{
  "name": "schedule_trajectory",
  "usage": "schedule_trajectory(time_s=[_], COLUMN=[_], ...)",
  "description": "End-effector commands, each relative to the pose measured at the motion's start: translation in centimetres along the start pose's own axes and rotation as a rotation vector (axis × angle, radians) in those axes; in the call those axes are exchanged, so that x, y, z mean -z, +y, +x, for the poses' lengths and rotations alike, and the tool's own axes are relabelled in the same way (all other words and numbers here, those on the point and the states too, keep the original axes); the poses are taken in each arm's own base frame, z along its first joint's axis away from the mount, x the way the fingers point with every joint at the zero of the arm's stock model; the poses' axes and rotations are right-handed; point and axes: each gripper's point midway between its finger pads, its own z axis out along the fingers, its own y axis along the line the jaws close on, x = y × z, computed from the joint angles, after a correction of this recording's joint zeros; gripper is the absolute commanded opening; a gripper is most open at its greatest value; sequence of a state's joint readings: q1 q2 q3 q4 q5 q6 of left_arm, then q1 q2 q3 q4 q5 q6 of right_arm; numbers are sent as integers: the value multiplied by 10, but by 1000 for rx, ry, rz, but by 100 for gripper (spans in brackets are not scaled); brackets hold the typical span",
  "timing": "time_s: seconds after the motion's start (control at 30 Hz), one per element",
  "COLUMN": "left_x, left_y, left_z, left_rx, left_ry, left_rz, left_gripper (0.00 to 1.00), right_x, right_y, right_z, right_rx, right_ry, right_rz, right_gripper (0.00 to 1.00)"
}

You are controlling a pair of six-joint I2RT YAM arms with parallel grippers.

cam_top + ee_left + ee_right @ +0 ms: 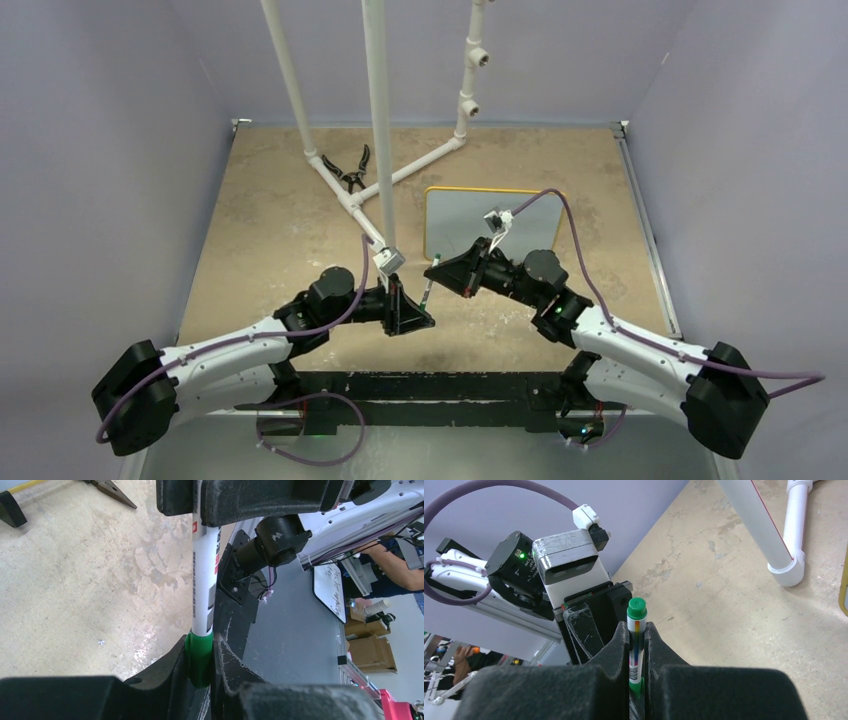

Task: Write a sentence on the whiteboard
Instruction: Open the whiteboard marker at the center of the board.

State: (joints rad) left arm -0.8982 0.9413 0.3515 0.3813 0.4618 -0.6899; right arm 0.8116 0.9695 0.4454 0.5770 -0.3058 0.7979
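Two arms meet at one marker [205, 580] above the worktop [270, 220]. The right fingers [616, 652] are closed tight on the marker's barrel, pinching it from both sides, and one green end stands out past their tips. The left fingers [167, 680] are drawn in to a narrow gap with the green cap [198, 655] seated between them, and both inner faces appear to touch it in the left wrist view. The whiteboard [455, 215] lies flat on the worktop beyond the fingers and to their right. Neither pair touches it, and the right wrist overlaps its near edge in the top view. The writing on it cannot be made out. The fingers are matte black, grainy and scuffed with pale scratches. The marker barrel is a smooth white cylinder with printed text and a rainbow stripe. The board is rectangular with rounded corners, a thin yellow-orange rim and a pale face. The worktop is tan and mottled like stone, and it carries a white pipe frame [378, 120] and black pliers [352, 172].
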Motion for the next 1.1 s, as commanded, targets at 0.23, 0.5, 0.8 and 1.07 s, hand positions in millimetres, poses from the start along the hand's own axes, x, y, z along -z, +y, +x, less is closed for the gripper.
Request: schedule_trajectory(time_s=[0.23,0.5,0.8,1.07], left_x=[3,3,6,8], left_y=[20,27,29,32], left_z=[17,24,28,32], left_rx=[-74,-81,-72,-66], left_ry=[7,22,13,12], left_rz=[-70,-84,-85,-96], left_gripper=[0,0,0,0], right_x=[2,13,28,34], right_y=[21,14,20,24], right_z=[-45,-77,-101,-110], right_rx=[126,198,236,233], right_ry=[-66,-120,-160,-190], right_rz=[56,153,168,168], right_gripper=[0,0,0,0])
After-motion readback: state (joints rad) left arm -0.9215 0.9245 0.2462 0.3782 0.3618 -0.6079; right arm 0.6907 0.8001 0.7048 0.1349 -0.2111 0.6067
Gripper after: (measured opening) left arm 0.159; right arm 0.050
